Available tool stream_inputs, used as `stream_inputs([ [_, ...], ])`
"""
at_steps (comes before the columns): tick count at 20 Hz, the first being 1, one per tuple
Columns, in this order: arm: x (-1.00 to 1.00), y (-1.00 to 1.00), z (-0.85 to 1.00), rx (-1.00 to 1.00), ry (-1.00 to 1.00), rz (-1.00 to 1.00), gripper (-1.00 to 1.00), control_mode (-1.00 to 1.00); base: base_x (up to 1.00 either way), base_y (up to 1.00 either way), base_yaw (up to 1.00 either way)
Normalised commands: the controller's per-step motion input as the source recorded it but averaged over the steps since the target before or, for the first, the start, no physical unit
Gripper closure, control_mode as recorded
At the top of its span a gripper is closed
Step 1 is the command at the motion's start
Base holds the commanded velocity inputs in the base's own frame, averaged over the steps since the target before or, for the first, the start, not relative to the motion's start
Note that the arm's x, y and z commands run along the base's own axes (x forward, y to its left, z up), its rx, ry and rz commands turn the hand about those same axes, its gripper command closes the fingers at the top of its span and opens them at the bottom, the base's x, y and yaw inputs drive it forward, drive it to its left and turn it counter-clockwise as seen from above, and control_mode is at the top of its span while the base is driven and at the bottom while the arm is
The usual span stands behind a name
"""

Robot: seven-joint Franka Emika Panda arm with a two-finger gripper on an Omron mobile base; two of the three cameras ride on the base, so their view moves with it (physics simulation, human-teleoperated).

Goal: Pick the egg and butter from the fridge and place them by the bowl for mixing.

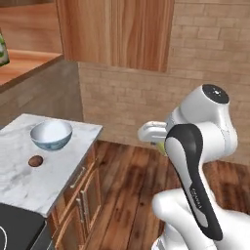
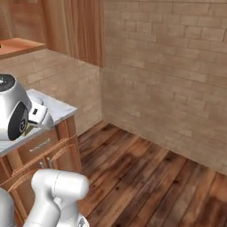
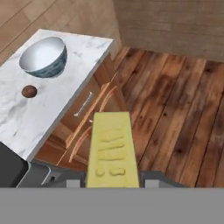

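Between my jaws, which are closed on it, I see the butter (image 3: 113,151), a pale yellow block held above the wooden floor (image 3: 175,100). Off to one side, on the marble counter (image 3: 26,118), the bowl (image 3: 43,57) sits near a brown egg (image 3: 29,91).

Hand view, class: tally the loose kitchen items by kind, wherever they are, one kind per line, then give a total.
Bowl: 1, on the marble counter
Small brown egg: 1, on the counter beside the bowl, apart from it
Butter block: 1, held in the claw above the wood floor
Total: 3
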Motion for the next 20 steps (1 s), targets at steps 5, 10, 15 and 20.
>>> stream_inputs([
  [5, 0.00, 0.00, 0.00, 0.00, 0.00, 0.00, 1.00, 1.00, 0.65, 0.00, 0.78],
  [10, 0.00, 0.00, 0.00, 0.00, 0.00, 0.00, 1.00, 1.00, 0.61, 0.00, 0.79],
  [15, 0.00, 0.00, 0.00, 0.00, 0.00, 0.00, 1.00, 1.00, 0.55, -0.01, 0.78],
  [20, 0.00, 0.00, 0.00, 0.00, 0.00, 0.00, 1.00, 1.00, 0.66, -0.69, 0.37],
])
